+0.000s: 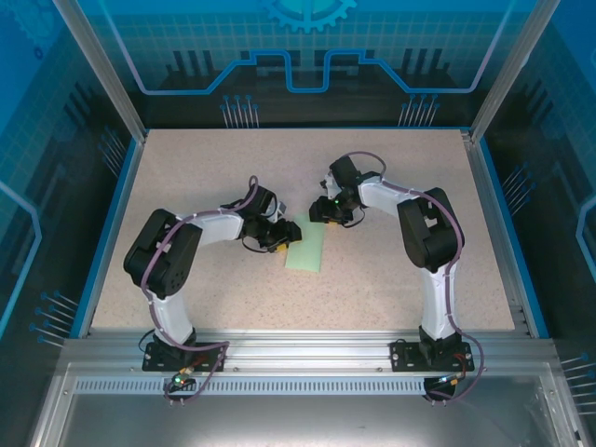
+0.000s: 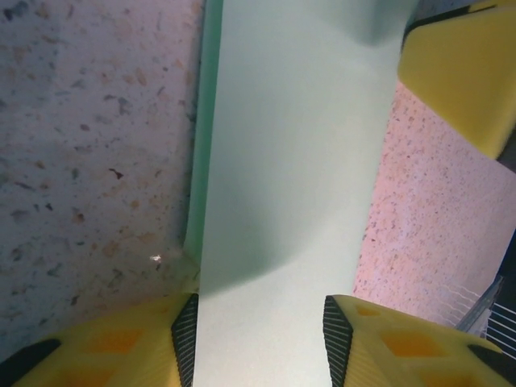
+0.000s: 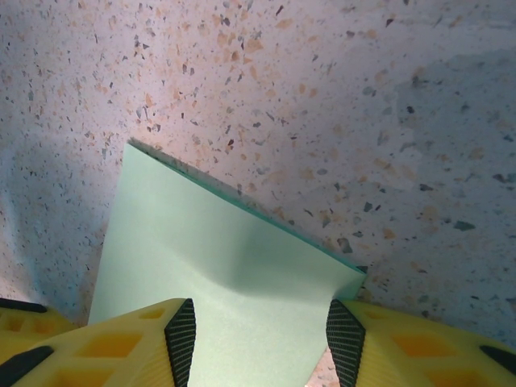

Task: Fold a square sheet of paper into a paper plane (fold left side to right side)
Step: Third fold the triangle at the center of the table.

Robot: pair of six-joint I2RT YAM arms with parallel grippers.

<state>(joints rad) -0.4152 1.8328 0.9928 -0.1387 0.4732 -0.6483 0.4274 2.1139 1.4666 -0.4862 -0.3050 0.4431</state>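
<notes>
**Yellow fingers [image 2: 113, 351] spread over a folded sheet of paper [image 1: 305, 248]**

Blue see-through walls [image 1: 307, 56] close the scene on the left, far and right sides; inside them a speckled beige table [image 1: 186, 168] runs from a metal rail [image 1: 298, 349] at the near edge to the far wall.

From the near left of the rail the left arm [image 1: 168, 256] rises and bends right toward mid-table; from the near right the right arm [image 1: 430, 237] rises and bends left.

Between the two arms lies the sheet, pale mint-green and plain; it is a narrow rectangle, its long sides running near to far and leaning a little to the right; the left wrist view shows the edge of a second layer along one long side, so the paper is doubled.

At the sheet's far-left part sits the left gripper [image 1: 277, 235]; its jaws stand apart, with the paper running between the ribbed black pads [image 2: 187, 339]; whether the tips press on the paper I cannot tell.

At the sheet's far end sits the right gripper [image 1: 328, 212]; its jaws also stand apart, the paper lies between them and passes beneath one finger; two corners of the sheet show just beyond the tips.
</notes>
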